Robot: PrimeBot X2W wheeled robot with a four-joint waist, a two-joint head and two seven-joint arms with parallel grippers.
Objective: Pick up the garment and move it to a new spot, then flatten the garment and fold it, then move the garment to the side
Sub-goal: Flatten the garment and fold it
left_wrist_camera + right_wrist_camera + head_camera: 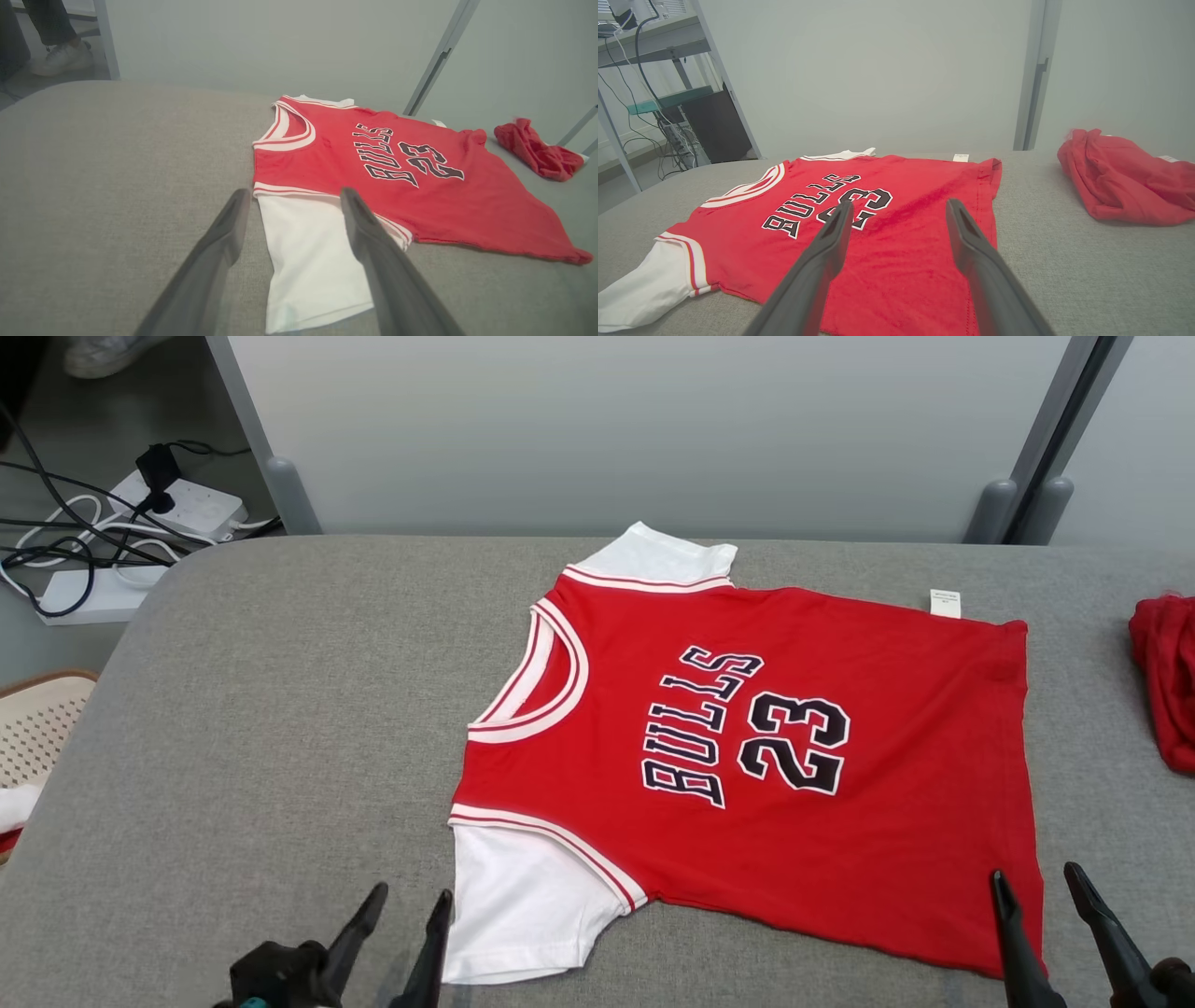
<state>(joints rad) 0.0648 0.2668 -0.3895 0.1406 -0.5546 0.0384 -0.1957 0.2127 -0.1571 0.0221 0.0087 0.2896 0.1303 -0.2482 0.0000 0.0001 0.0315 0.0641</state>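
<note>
The garment (794, 775) is laid flat on the counter (280, 709), centre toward 3 o'clock. The left hand (412, 892) at 7 o'clock and the right hand (1036, 873) at 5 o'clock are held wide, empty. Should only the top layer be pinched, the fold may be skewed.

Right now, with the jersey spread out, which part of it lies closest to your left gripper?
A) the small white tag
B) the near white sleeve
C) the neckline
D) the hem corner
B: the near white sleeve of the jersey lies right beside the open left gripper in the head view, and the left wrist view has that sleeve directly ahead.
</note>
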